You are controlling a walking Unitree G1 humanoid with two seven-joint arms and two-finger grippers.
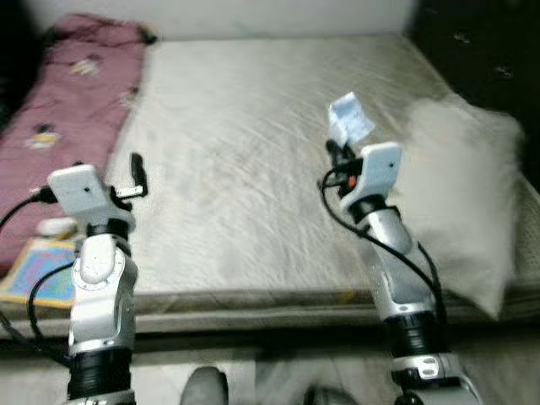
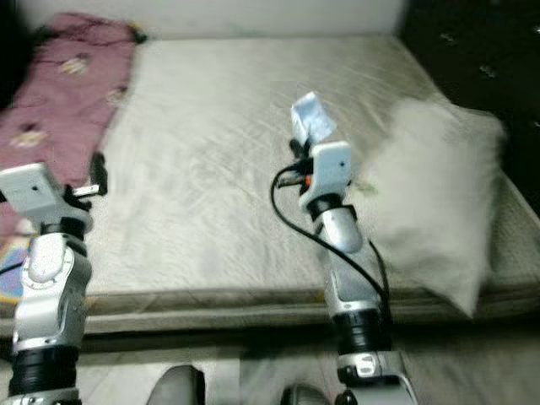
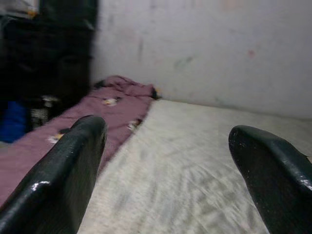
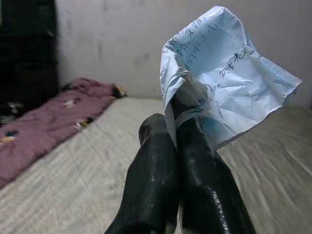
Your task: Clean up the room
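My left gripper (image 3: 165, 170) hangs over the bed (image 3: 195, 165), its two black fingers (image 3: 63, 180) spread wide with nothing between them. A maroon blanket (image 3: 83, 126) lies along the bed's left side, below a pale wall (image 3: 204, 48).

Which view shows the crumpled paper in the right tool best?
The right wrist view: the crumpled paper looms large there, handwriting visible, pinched between the right tool's closed fingers. Both eye views show it small and blurred, a pale scrap above the mattress, without legible writing.

Pillow (image 1: 460, 194), seemingly on mattress (image 1: 245, 169)
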